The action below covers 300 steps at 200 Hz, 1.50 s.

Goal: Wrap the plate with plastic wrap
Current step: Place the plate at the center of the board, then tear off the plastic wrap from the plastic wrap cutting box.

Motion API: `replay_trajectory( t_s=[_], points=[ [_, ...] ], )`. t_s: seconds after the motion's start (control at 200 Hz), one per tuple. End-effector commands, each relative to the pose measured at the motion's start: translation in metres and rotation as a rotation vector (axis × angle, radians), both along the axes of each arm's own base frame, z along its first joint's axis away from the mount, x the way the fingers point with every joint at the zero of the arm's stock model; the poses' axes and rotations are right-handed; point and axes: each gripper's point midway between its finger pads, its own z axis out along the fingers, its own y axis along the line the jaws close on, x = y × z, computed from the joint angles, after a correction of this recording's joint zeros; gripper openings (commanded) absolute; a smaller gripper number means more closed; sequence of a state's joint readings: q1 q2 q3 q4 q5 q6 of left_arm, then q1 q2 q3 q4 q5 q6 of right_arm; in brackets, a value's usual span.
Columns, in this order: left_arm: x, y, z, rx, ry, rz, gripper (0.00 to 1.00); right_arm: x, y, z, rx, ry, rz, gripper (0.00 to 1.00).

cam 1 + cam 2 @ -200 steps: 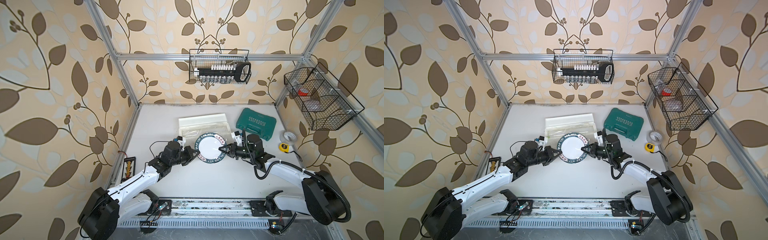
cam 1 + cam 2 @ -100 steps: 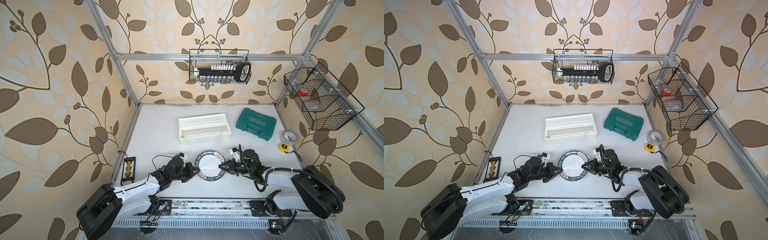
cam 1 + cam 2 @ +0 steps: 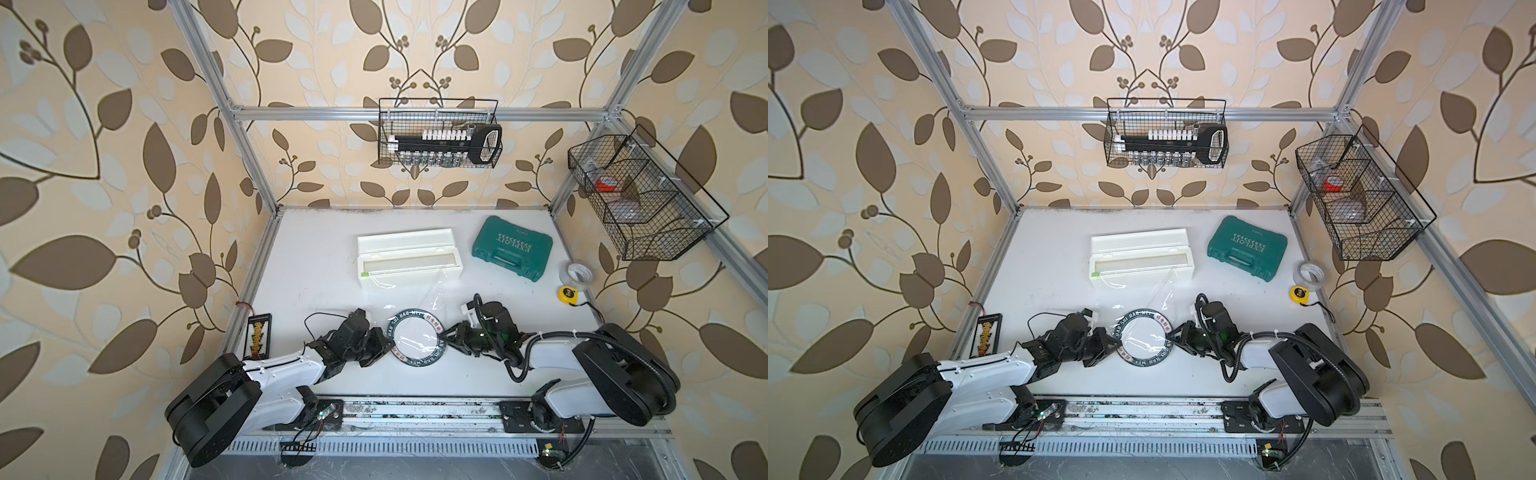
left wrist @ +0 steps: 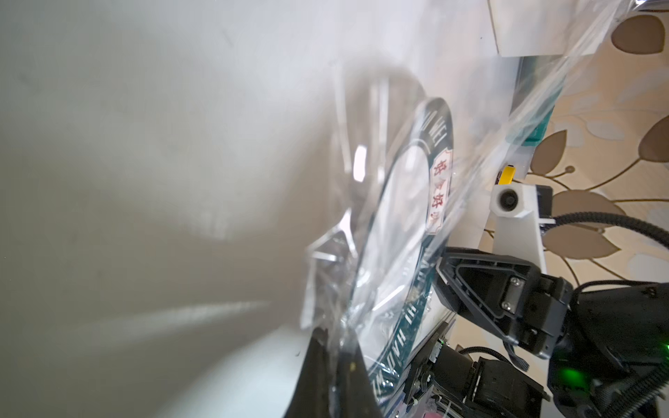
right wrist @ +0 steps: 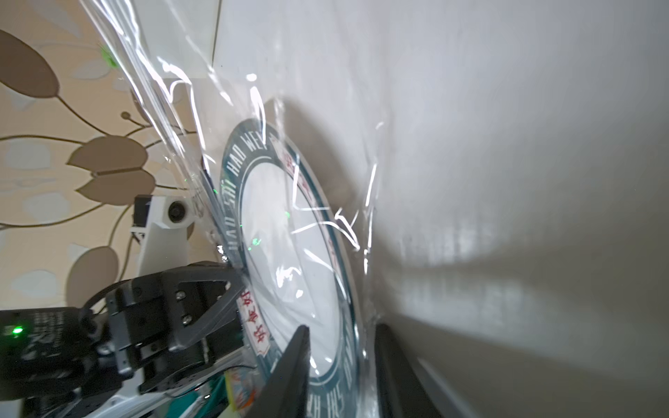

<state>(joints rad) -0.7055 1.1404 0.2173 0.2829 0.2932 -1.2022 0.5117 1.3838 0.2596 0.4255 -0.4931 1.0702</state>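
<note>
Your plate (image 3: pixel 417 337) lay on the table (image 3: pixel 332 291) between both grippers, with wrap (image 5: pixel 163 83) draped over it from the box (image 3: pixel 409 257). Your left gripper (image 3: pixel 387 345) was pinched shut on wrap at the rim; your right gripper (image 3: pixel 447 333) had its jaws apart around the rim. The wrap looked thin, soft and clingy, so hold its loose edges.

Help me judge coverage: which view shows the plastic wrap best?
Right wrist: the plastic wrap glints, crinkled, across the plate. Left wrist shows it bunched at the plate's edge; both top views show only a faint sheet from the dispenser box.
</note>
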Motion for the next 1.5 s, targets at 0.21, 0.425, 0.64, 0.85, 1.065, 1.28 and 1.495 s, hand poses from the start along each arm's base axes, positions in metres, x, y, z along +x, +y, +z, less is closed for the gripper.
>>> replay_trajectory(
  t_s=[0.21,0.425,0.64,0.85,1.065,1.28,1.495],
  points=[
    [-0.01,0.012,-0.035,0.147,0.066,-0.056,0.0,0.028,-0.047,0.005,-0.27,-0.029,-0.049,0.59],
    [-0.023,0.024,-0.048,0.221,0.173,-0.038,0.12,0.07,-0.05,0.042,-0.315,-0.152,-0.039,0.6],
    [-0.027,0.031,-0.034,0.253,0.163,-0.047,0.37,0.111,-0.042,0.076,-0.331,-0.25,-0.057,0.6],
    [-0.005,0.049,0.025,0.316,0.112,-0.07,0.68,0.15,-0.008,0.121,-0.293,-0.411,0.038,0.6],
    [0.081,0.1,0.113,0.324,-0.076,0.067,0.79,0.171,0.053,0.157,-0.336,-0.682,0.297,0.59],
    [0.181,0.12,0.113,0.345,-0.072,0.048,0.72,0.171,0.148,0.165,-0.43,-0.896,0.616,0.57],
    [0.22,0.123,0.087,0.414,-0.097,-0.027,0.7,0.168,0.206,0.158,-0.434,-1.047,0.822,0.55]
  ],
)
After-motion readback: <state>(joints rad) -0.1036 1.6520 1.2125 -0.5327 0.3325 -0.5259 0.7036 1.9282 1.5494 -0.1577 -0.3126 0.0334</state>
